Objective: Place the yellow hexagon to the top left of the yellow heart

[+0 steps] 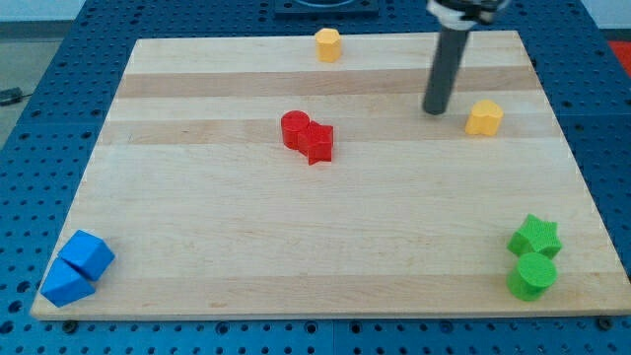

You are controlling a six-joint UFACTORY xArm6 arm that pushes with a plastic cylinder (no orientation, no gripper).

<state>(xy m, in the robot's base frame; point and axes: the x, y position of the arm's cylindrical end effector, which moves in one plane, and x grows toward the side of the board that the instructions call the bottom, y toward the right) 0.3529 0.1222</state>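
A yellow block that looks like the hexagon sits at the view's top edge of the wooden board, a little right of centre. A second yellow block, seemingly the heart, lies at the view's upper right. My tip rests on the board just left of this heart-like block, with a small gap between them. The tip is well to the right of and below the hexagon. The dark rod rises from the tip toward the view's top.
A red round block and a red star touch near the board's middle. Two blue blocks sit at the bottom left corner. A green star and a green round block sit at the bottom right.
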